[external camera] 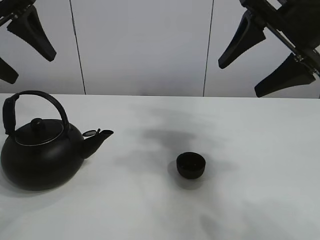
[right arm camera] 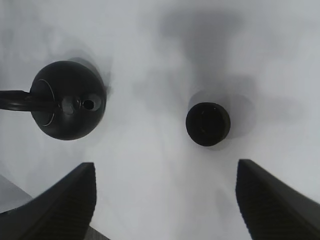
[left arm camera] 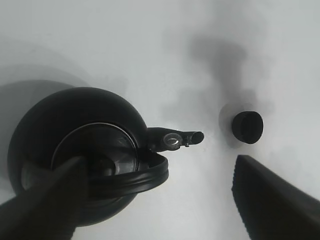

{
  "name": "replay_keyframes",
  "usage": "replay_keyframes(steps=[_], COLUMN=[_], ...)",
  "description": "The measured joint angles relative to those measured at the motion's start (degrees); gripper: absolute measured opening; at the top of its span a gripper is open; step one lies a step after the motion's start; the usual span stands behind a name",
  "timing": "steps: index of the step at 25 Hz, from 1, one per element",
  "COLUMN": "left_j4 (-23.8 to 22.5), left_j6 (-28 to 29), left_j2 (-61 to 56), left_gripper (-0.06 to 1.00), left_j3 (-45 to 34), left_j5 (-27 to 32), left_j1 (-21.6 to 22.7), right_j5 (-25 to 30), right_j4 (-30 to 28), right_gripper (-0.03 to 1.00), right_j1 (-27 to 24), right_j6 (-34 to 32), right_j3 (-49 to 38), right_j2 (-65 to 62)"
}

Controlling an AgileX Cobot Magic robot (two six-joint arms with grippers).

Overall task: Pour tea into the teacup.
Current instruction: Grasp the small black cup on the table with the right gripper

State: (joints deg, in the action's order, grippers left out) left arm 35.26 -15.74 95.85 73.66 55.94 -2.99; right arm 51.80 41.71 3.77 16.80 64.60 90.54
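The small black teacup (external camera: pixel 191 165) stands upright on the white table (external camera: pixel 265 200), right of centre. The big black kettle (external camera: pixel 42 155) with an arched handle stands at the left, its spout pointing toward the cup, a gap between them. My left gripper (external camera: pixel 21 50) hangs open and empty high above the kettle. My right gripper (external camera: pixel 262 60) hangs open and empty high above the table's right side. The left wrist view shows the kettle (left arm camera: pixel 80 150) and the cup (left arm camera: pixel 247 126) below open fingers (left arm camera: pixel 275 200). The right wrist view shows the cup (right arm camera: pixel 208 123) and the kettle (right arm camera: pixel 67 100). No tea is visible.
A pale panelled wall (external camera: pixel 145 45) runs behind the table's back edge. Soft shadows of the arms lie on the table behind the cup.
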Motion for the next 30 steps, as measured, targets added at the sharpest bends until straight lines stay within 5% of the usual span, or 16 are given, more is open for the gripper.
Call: replay_keyframes(steps=[12, 15, 24, 30], left_j4=[0.0, 0.0, 0.0, 0.0], left_j6=[0.0, 0.0, 0.0, 0.0], left_j2=[0.0, 0.0, 0.0, 0.0], left_gripper=[0.58, 0.58, 0.58, 0.58], left_j3=[0.0, 0.0, 0.0, 0.0], left_j5=[0.0, 0.0, 0.0, -0.1], left_j1=[0.0, 0.0, 0.0, 0.0], right_j5=[6.1, 8.6, 8.4, 8.4], right_j4=[-2.5, -7.9, -36.2, -38.9], right_gripper=[0.54, 0.54, 0.59, 0.65], right_j1=[0.4, 3.6, 25.0, 27.3], right_j6=[2.5, 2.7, -5.2, -8.6], right_j3=[5.0, 9.5, 14.7, 14.7], right_j2=[0.2, 0.2, 1.0, 6.4])
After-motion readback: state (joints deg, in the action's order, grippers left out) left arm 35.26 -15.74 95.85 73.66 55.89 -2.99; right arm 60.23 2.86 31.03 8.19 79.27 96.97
